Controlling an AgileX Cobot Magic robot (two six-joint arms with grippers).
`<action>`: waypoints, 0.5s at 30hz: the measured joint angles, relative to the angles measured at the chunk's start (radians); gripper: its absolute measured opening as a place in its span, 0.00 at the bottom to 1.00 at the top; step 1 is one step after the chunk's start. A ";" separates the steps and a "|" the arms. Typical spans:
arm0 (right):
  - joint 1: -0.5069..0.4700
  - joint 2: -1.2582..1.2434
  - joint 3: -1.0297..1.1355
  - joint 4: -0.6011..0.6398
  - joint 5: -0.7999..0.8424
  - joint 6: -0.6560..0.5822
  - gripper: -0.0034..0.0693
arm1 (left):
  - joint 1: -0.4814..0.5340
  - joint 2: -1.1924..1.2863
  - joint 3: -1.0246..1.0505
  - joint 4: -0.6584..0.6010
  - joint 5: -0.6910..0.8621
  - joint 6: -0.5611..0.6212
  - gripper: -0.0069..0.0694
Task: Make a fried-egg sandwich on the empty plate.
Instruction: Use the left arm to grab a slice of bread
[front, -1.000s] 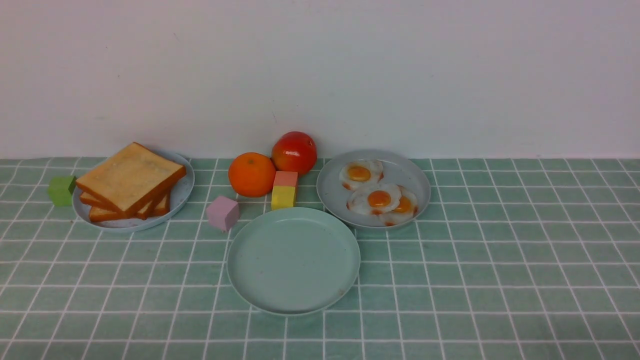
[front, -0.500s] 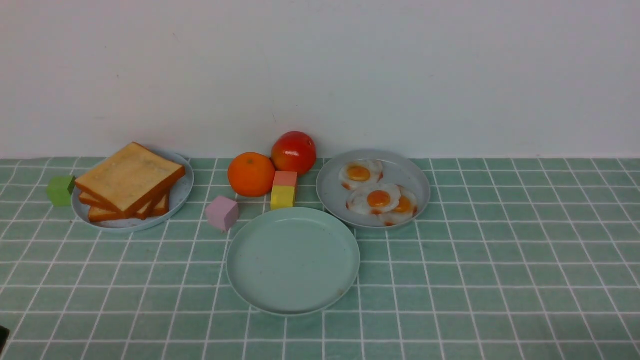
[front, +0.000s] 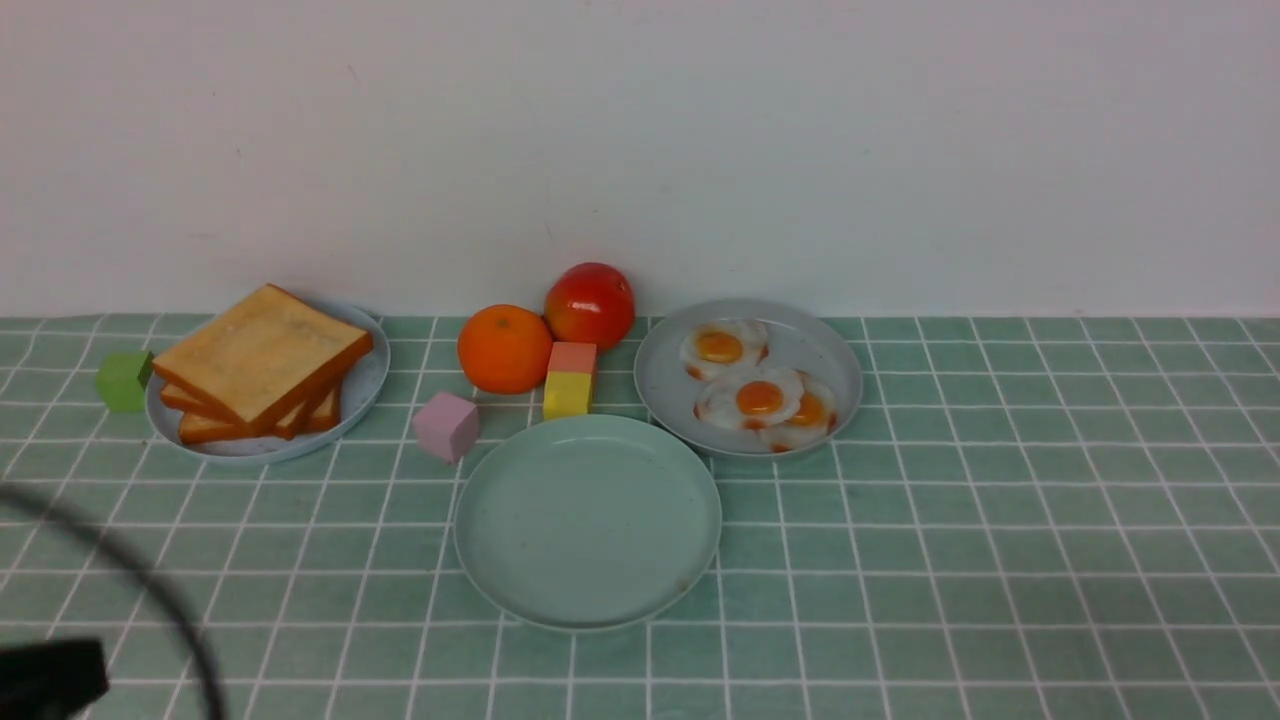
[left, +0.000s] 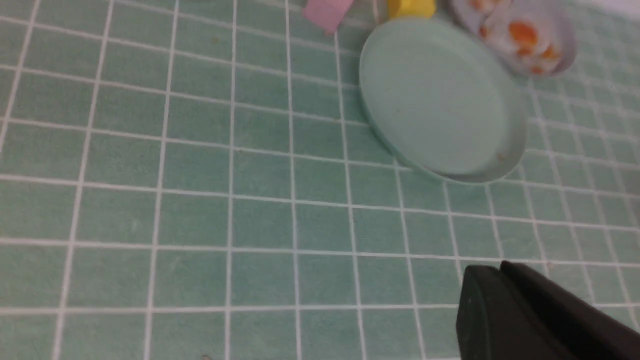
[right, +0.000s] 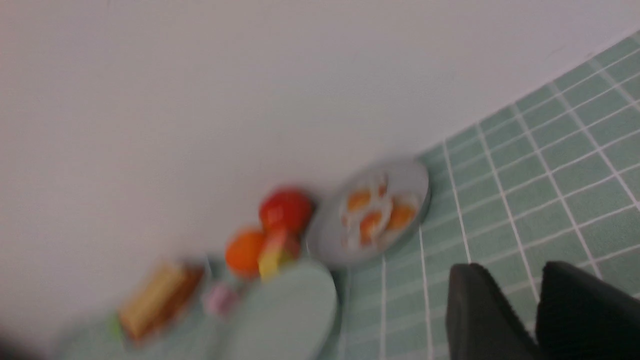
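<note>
The empty plate (front: 587, 520) sits bare at lower centre of the front view, toast stack (front: 262, 362) at middle left, fried eggs (front: 758, 398) right of centre. My left gripper (left: 500, 272) looks closed on nothing; my right gripper (right: 525, 272) stands slightly parted, empty. Toast first, I judge: open left wide, pinch only the top slice's crusts.

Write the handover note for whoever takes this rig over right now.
Left gripper: shut, empty, over the cloth.
Right gripper: slightly open, empty.
Mint-green plate: centre, bare.
Toast stack: on the speckled plate, far left.
Fried eggs: three on the grey plate, behind and right of the mint-green one.
Done: nothing placed.
Left to do: toast, egg, toast onto the mint-green plate.
</note>
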 joint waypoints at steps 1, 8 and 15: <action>0.006 0.054 -0.074 -0.019 0.076 -0.063 0.26 | 0.000 0.065 -0.029 0.000 -0.016 0.011 0.13; 0.019 0.398 -0.486 -0.064 0.443 -0.366 0.04 | 0.000 0.474 -0.223 0.003 -0.217 0.226 0.13; 0.019 0.562 -0.631 -0.058 0.507 -0.399 0.05 | -0.043 0.821 -0.429 0.063 -0.234 0.350 0.13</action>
